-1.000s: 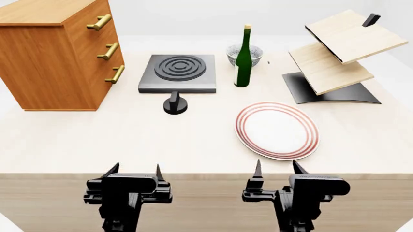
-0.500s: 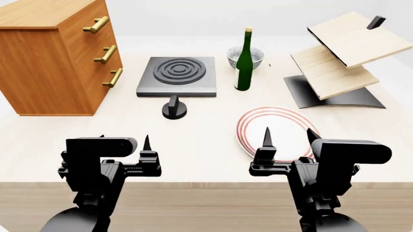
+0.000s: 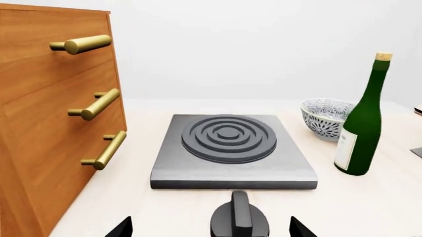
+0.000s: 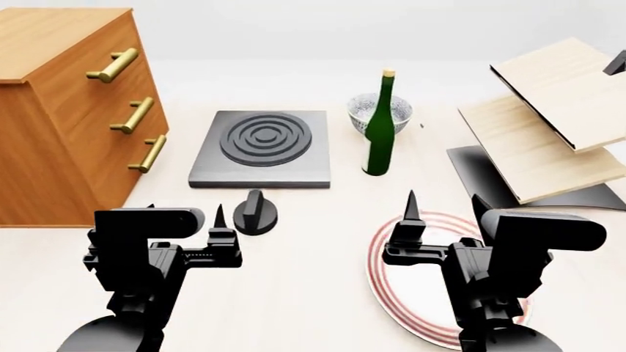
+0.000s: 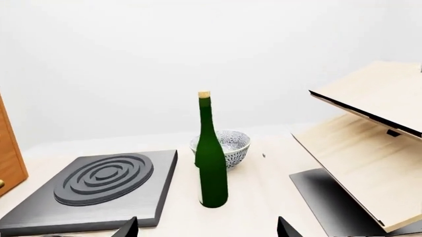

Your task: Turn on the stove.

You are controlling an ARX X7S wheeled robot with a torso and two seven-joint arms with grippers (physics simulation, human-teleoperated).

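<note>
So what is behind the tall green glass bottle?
Behind the tall green glass bottle stands a blue-patterned white bowl, upright on the pale table. The bottle covers part of its rim, and what the bowl holds cannot be seen.

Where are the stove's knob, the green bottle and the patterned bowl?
knob (image 4: 256, 213): head view, on its upright handle.
green bottle (image 4: 380, 139): head view, on its body.
patterned bowl (image 3: 325, 118): left wrist view, on its outer wall.
</note>
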